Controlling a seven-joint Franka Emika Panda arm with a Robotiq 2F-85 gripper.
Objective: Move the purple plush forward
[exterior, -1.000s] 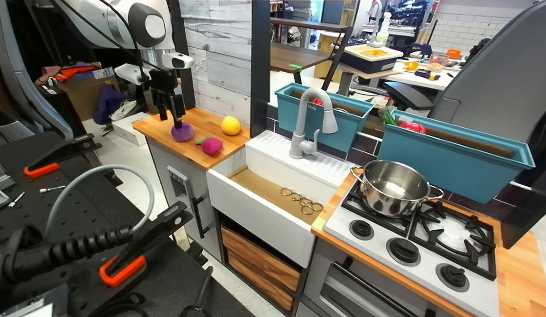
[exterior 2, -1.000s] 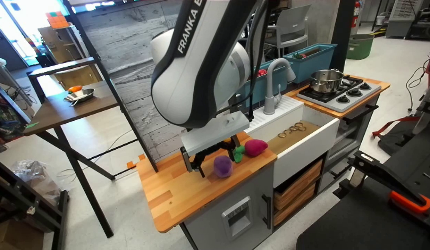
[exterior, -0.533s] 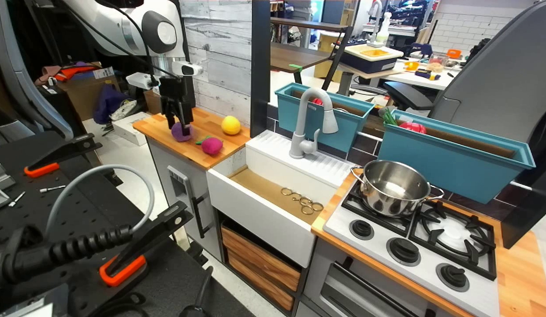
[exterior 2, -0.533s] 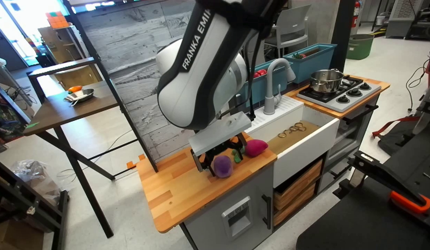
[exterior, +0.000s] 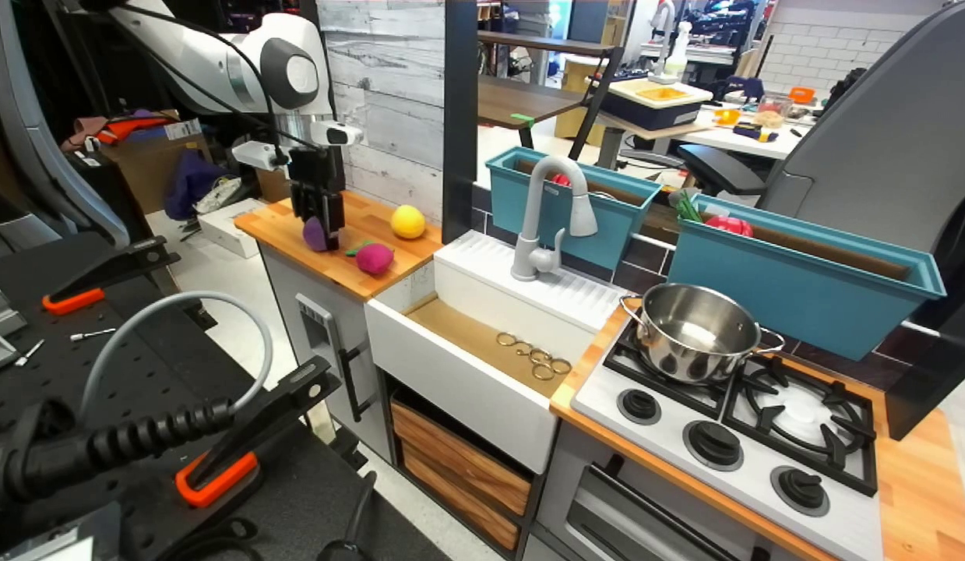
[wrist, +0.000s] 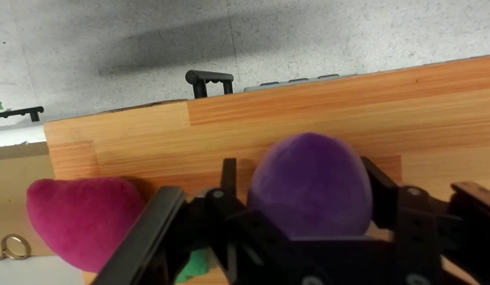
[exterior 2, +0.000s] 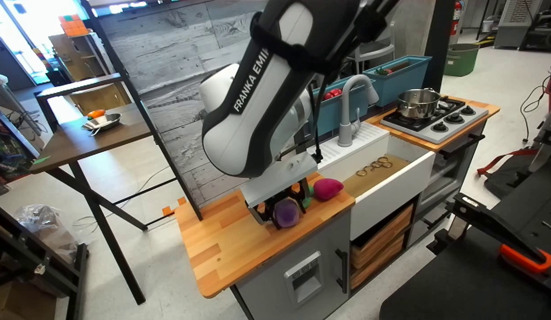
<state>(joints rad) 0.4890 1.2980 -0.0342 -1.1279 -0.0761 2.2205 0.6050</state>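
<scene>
Has purple plush (wrist: pixel 314 186) directly between spread fingers (wrist: pixel 229 178) of Robotiq gripper (wrist: pixel 298 164), with gap showing toward magenta plush (wrist: pixel 84 221), contact unclear on other side. Lies in place for a grip, no clear long axis; probably needs just squeezing, then shifting. Looks roundish, violet, soft, undented. Sits on butcher-block counter (wrist: pixel 268 114) near front edge. Note lemon-like yellow toy (exterior: pixel 408 222) farther back, well apart.
</scene>
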